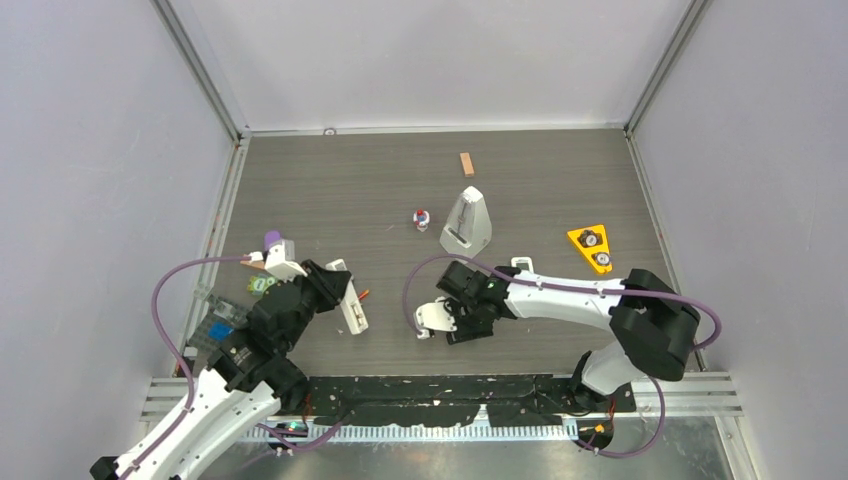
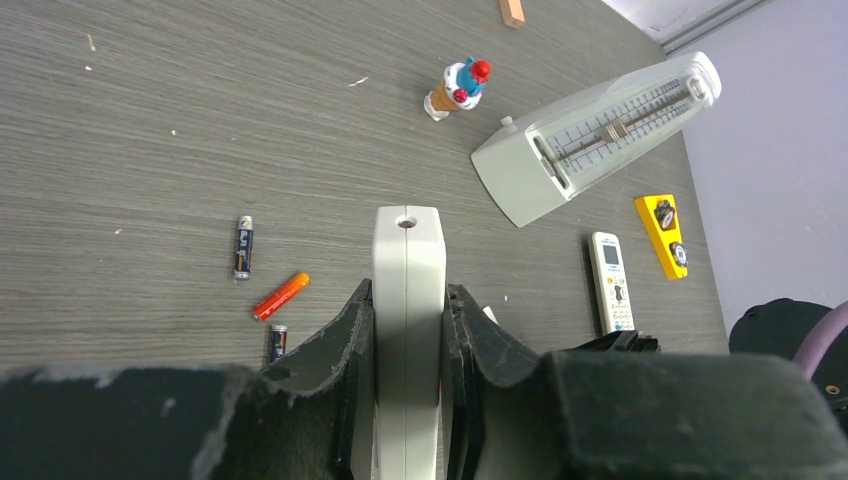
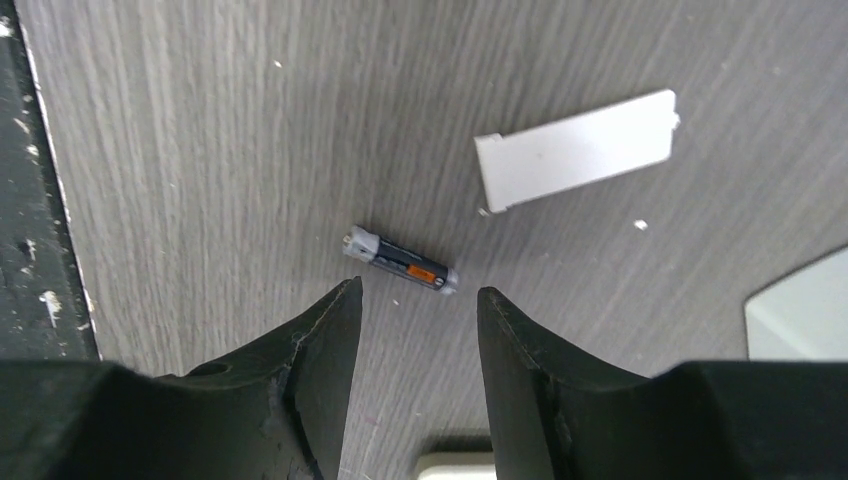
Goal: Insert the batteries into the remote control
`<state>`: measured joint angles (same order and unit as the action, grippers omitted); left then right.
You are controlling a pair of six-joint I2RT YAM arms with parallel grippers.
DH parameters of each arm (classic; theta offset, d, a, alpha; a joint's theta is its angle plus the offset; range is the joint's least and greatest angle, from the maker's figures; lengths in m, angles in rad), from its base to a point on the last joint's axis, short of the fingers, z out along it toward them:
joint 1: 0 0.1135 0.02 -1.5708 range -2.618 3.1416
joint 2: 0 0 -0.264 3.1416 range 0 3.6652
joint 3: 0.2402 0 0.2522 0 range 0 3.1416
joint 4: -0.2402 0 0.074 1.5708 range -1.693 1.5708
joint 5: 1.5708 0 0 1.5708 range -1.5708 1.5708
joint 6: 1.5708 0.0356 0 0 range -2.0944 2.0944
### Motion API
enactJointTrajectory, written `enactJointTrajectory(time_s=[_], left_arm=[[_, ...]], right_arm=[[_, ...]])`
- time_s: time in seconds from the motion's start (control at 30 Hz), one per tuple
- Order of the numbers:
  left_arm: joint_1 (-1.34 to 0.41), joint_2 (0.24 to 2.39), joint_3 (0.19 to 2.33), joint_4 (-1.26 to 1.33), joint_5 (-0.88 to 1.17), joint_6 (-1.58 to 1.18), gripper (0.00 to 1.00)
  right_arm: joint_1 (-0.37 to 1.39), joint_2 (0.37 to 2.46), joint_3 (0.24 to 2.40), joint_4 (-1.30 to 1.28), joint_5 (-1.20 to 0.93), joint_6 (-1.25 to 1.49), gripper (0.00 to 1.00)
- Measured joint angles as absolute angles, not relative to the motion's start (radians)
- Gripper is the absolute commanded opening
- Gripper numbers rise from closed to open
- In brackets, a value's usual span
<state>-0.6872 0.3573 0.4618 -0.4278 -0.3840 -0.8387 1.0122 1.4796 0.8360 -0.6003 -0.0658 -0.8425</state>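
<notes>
The remote control [image 2: 407, 240] is clamped between the jaws of the left gripper [image 2: 407, 300]. The jaws of the right gripper [image 3: 418, 292] are held apart. One battery [image 3: 400, 261] is seen on the table [image 3: 200, 150] just beyond them, near the white cover [image 3: 575, 150].

right hand [image 3: 420, 290] | battery [image 3: 400, 262] lies clear ahead | cover [image 3: 575, 150] beyond (well apart) | bare table [image 3: 200, 150] around

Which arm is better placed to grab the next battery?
Right: the right claw is open over a small dark orange-banded battery; the left claw is shut on the long slim white remote control.
</notes>
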Motion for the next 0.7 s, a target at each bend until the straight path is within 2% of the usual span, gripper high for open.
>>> enactJointTrajectory(time_s=[0.13,0.27,0.47,0.63,0.7], left_arm=[[-0.685,0.367,0.462,-0.428,-0.384,-0.844,0.0],[-0.685,0.366,0.462,-0.428,-0.384,-0.855,0.0],[-0.678,0.366,0.462,-0.427,-0.382,-0.857,0.0],[-0.674,0.366,0.462,-0.427,-0.382,-0.857,0.0],[-0.672,0.366,0.462,-0.427,-0.381,-0.857,0.0]], right_arm=[[1.012,1.521,0.842,-0.6,-0.11,-0.85,0.51],[1.012,1.543,0.85,-0.6,-0.127,-0.86,0.46],[1.012,1.556,0.86,-0.606,-0.133,-0.862,0.36],[1.012,1.558,0.861,-0.606,-0.134,-0.861,0.25],[1.012,1.56,0.863,-0.605,-0.136,-0.86,0.27]])
